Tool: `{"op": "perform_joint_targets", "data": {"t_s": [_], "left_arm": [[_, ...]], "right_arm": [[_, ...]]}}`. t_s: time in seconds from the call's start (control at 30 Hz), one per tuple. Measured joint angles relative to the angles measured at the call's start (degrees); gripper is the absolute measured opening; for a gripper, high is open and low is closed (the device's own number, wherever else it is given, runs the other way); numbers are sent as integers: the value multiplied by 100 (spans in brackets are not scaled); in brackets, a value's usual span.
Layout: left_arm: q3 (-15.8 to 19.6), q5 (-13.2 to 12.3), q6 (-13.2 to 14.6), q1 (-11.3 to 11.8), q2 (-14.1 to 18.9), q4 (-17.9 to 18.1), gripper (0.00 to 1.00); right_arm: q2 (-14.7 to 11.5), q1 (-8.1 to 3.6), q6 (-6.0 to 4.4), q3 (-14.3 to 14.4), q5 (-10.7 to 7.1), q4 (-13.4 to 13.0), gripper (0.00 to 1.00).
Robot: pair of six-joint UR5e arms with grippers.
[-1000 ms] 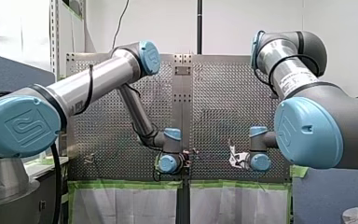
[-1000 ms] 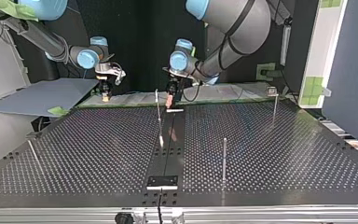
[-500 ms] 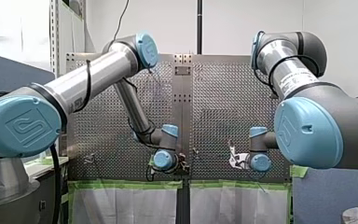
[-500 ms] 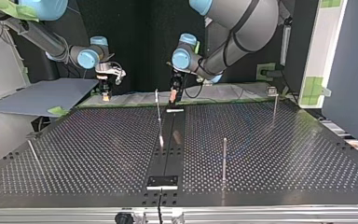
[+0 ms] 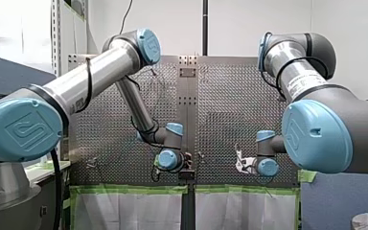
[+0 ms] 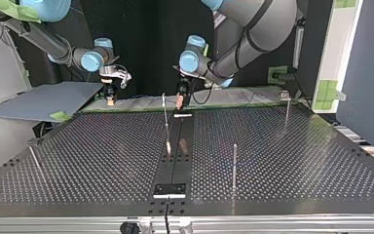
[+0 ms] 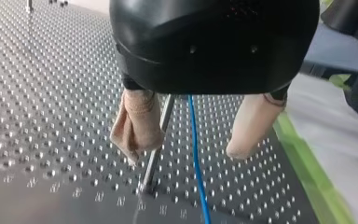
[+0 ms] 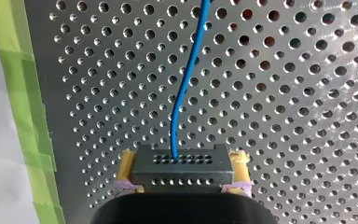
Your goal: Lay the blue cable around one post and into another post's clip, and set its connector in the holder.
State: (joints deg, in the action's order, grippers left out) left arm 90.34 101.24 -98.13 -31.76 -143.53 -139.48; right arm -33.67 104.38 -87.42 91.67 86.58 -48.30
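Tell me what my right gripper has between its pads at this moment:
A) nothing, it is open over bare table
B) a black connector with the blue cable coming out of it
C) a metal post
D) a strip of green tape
B: in the right wrist view the black connector sits clamped between the yellow pads of my right gripper, and the blue cable runs out of its face and away over the perforated table.
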Motion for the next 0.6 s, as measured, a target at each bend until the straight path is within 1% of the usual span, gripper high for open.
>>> {"op": "perform_joint_targets", "data": {"t_s": [0.3, 0.47, 0.6], "left_arm": [[205, -205, -4, -80, 33, 21, 100], [217, -215, -10, -103, 149, 25, 100], [218, -209, -82, -106, 294, 24, 100]], "right_arm": [[12, 0, -5, 0, -4, 3, 0], [12, -1, -5, 3, -7, 9, 0], [18, -5, -5, 2, -8, 9, 0]]}}
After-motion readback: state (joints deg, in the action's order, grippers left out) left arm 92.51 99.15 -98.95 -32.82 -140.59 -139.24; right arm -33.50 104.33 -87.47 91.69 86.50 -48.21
